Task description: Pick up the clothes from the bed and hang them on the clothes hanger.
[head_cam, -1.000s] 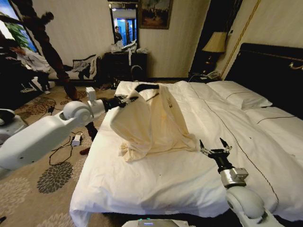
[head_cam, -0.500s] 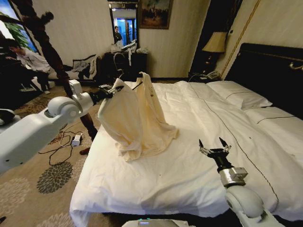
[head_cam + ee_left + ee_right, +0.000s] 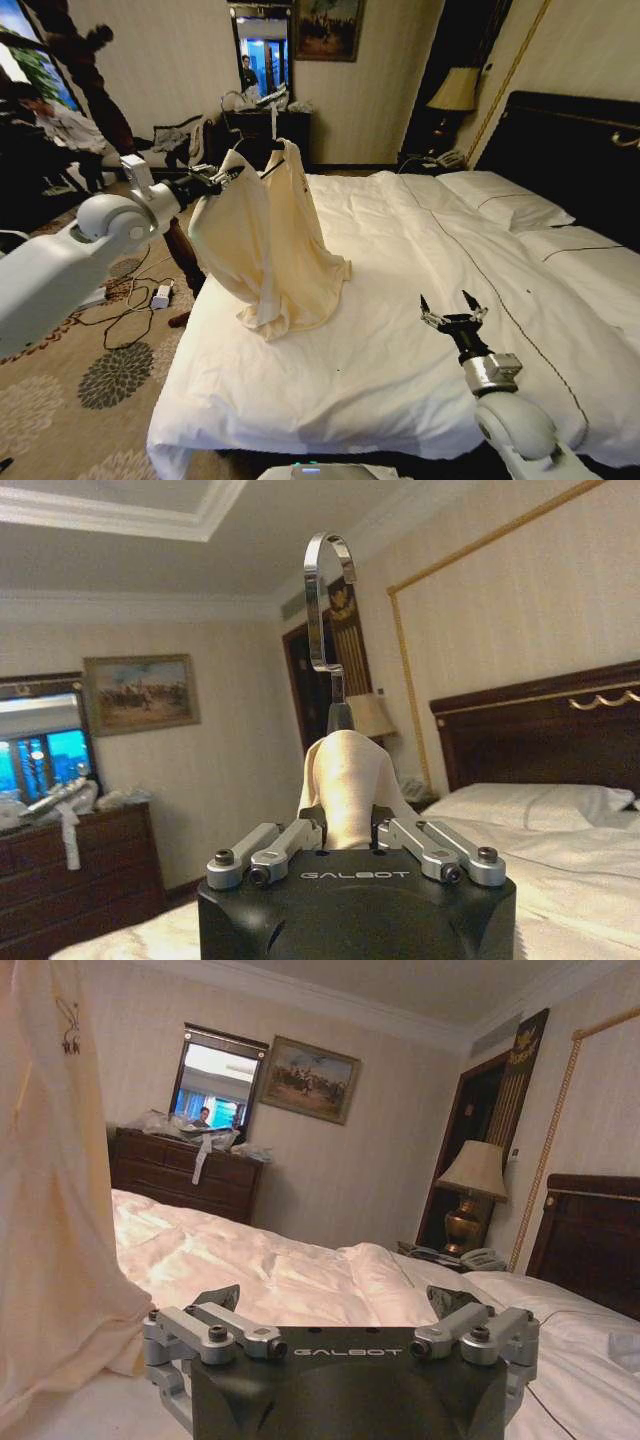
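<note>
Head view: the left gripper [image 3: 215, 178] is clamped on the thin black triangular clothes hanger [image 3: 262, 152], which carries the cream, pale-yellow soft fabric shirt [image 3: 265, 240]. The shirt's hem trails on the white duvet of the large double bed [image 3: 400, 300] near its left edge. Since a second ago the arm has drawn the shirt up and leftward off the bed's middle. The right gripper [image 3: 453, 308] hovers low over the duvet, fingers spread, unmoved.

Left wrist view: the fingers [image 3: 300, 835] pinch bunched cream fabric, the hanger's curved metal hook [image 3: 322, 600] rising above.

Right wrist view: the open gripper [image 3: 340, 1310] is empty; the shirt [image 3: 50, 1210] hangs beside it, touching the bedding.
</note>
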